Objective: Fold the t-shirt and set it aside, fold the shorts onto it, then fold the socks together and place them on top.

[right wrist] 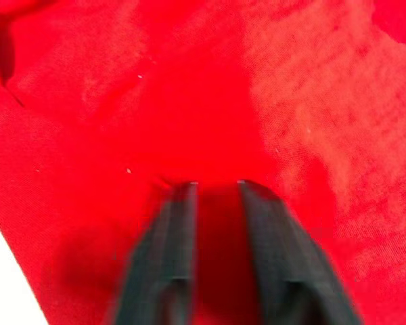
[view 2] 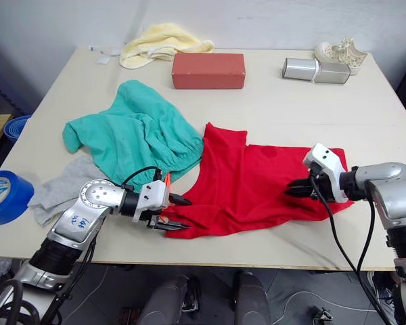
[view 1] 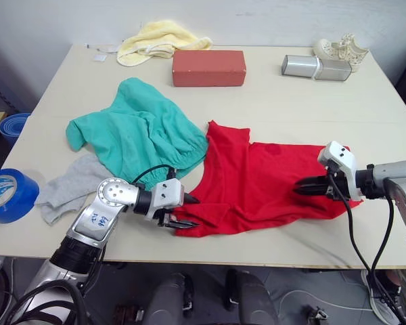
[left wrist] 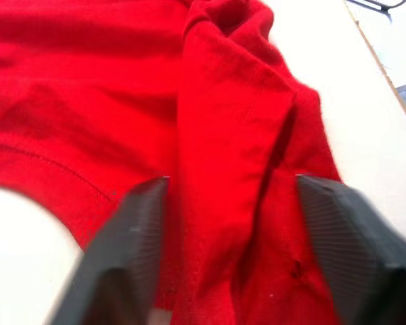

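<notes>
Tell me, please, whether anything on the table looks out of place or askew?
The shorts lie crumpled, their waistband overlapping the t-shirt, and the socks sit partly under them. Nothing looks spilled or damaged.

head eyes overlook the table [view 1: 271, 101]; wrist cameras press close on the t-shirt [left wrist: 230, 135].

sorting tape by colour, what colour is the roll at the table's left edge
Blue roll of tape, clearest in the left eye view.

Red t-shirt [view 1: 257, 183] beside teal shorts [view 1: 139, 132], grey socks [view 1: 71, 189].
</notes>
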`<state>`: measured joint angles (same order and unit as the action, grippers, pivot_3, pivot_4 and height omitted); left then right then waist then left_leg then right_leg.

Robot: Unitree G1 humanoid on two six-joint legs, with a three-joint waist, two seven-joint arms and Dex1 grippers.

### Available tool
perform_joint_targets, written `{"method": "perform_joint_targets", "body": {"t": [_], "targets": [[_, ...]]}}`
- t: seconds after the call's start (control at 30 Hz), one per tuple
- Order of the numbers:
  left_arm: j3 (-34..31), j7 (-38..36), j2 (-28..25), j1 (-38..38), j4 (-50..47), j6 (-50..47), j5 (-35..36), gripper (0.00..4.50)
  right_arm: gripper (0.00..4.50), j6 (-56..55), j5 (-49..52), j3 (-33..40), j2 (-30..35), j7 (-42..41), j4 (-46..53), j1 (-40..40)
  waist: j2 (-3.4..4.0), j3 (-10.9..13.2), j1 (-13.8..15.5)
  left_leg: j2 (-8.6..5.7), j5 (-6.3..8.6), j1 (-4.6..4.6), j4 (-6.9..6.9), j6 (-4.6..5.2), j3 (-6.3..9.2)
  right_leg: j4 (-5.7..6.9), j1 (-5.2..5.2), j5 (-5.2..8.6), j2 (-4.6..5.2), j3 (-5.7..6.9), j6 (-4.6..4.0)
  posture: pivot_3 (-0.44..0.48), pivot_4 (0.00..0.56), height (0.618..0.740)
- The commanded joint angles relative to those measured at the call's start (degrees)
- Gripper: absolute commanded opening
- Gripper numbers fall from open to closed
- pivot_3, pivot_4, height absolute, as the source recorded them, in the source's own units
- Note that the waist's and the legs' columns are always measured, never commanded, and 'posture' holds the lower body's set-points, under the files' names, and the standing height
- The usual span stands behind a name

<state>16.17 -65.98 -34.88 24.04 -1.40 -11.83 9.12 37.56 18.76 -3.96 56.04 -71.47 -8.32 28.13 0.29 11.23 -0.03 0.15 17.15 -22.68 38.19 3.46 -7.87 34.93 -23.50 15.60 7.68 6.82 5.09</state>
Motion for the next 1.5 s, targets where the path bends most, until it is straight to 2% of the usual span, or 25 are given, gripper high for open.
{"method": "perform_joint_targets", "body": {"t": [0.03, 0.2, 0.37, 0.57, 0.73, 0.83, 1.0, 1.17, 1.3, 1.5], "targets": [[0.41, 0.29, 0.46, 0.29, 0.17, 0.89, -0.75, 1.54, 0.00, -1.43, -0.18, 1.65, 1.72, -1.28, -0.53, 0.27, 0.00, 0.00, 0.01, 0.00, 0.00, 0.00, 0.00, 0.00, 0.00, 0.00, 0.00, 0.00, 0.00, 0.00, 0.00, 0.000, 0.150, 0.740], [0.71, 0.14, 0.82, 0.45, 0.70, 1.55, -1.21, 0.02, 0.00, -2.63, -0.72, 2.35, 2.87, -1.83, -0.32, -0.70, 0.00, 0.00, 0.01, 0.00, 0.00, 0.00, 0.01, 0.00, 0.00, 0.01, -0.01, 0.00, 0.01, -0.01, 0.00, 0.000, 0.150, 0.740], [-0.73, -1.07, 1.00, 0.12, -0.95, 1.09, 1.58, 0.02, 0.00, -5.91, 2.08, 7.99, 5.99, -5.25, 0.88, -5.46, 0.00, 0.00, 0.30, -0.01, 0.00, -0.02, 0.01, 0.01, 0.00, 0.00, -0.01, 0.00, 0.02, 0.00, 0.00, 0.000, 0.150, 0.740], [-3.61, -3.40, -1.52, -0.64, -4.00, -0.13, 5.11, 0.02, 0.00, -10.77, 4.88, 18.90, 9.35, -8.23, 1.71, -15.58, 0.00, 0.00, 0.23, 0.00, 0.00, -0.01, 0.02, 0.02, 0.00, 0.01, 0.01, 0.00, 0.01, 0.01, 0.01, 0.000, 0.150, 0.740], [-4.59, -4.79, -2.90, -2.42, -5.06, 0.23, 6.67, 0.02, 0.00, -13.20, 5.14, 28.78, 9.75, -8.71, 4.04, -25.92, -0.01, 0.00, 0.21, 0.01, 0.00, 0.04, -0.01, 0.02, -0.01, 0.01, 0.04, 0.00, 0.00, -0.02, 0.01, 0.000, 0.150, 0.740], [-5.59, -5.38, -3.22, -4.39, -7.19, 2.10, 7.61, 0.02, 0.00, -16.41, 4.79, 36.15, 8.09, -9.28, 6.99, -33.77, -0.01, 0.00, 0.30, 0.00, 0.01, 0.05, -0.02, 0.02, -0.01, -0.01, 0.06, 0.00, 0.00, -0.04, 0.01, 0.000, 0.150, 0.740], [-6.89, -7.25, -5.74, -9.26, -14.67, 3.07, 10.17, 0.02, 0.00, -26.03, 5.29, 46.94, 0.86, -10.59, 13.10, -46.53, -0.05, -0.01, 0.90, 0.03, 0.20, 0.11, -0.09, -0.31, 0.01, -0.07, 0.10, 0.00, -0.01, -0.09, 0.01, 0.000, 0.150, 0.740], [-5.39, -6.50, -7.45, -13.55, -19.23, 2.96, 8.86, 0.02, 0.00, -38.81, 1.83, 49.03, -3.81, -12.41, 10.21, -55.84, -0.04, -0.01, 1.29, 0.02, 0.28, 0.32, -0.15, -0.35, -0.14, -0.06, 0.18, 0.00, -0.01, -0.29, 0.01, 0.000, 0.150, 0.740], [-4.19, -5.88, -7.80, -13.67, -19.64, 2.09, 7.65, 0.02, 0.00, -49.33, -1.42, 47.31, -5.64, -10.77, 3.80, -58.14, -0.05, -0.02, 1.39, 0.02, 0.29, 0.35, -0.14, -0.33, -0.19, -0.06, 0.18, -0.01, -0.01, -0.37, 0.01, 0.000, 0.150, 0.740], [-3.40, -4.19, -8.09, -12.41, -19.14, -2.18, 6.85, 0.02, 0.00, -49.11, -0.39, 43.93, -8.70, -5.33, 1.82, -57.49, 0.02, -0.05, 1.31, 0.06, 0.30, 0.37, -0.16, -0.35, -0.21, -0.06, 0.13, 0.02, -0.01, -0.42, -0.03, 0.000, 0.150, 0.740]]}}
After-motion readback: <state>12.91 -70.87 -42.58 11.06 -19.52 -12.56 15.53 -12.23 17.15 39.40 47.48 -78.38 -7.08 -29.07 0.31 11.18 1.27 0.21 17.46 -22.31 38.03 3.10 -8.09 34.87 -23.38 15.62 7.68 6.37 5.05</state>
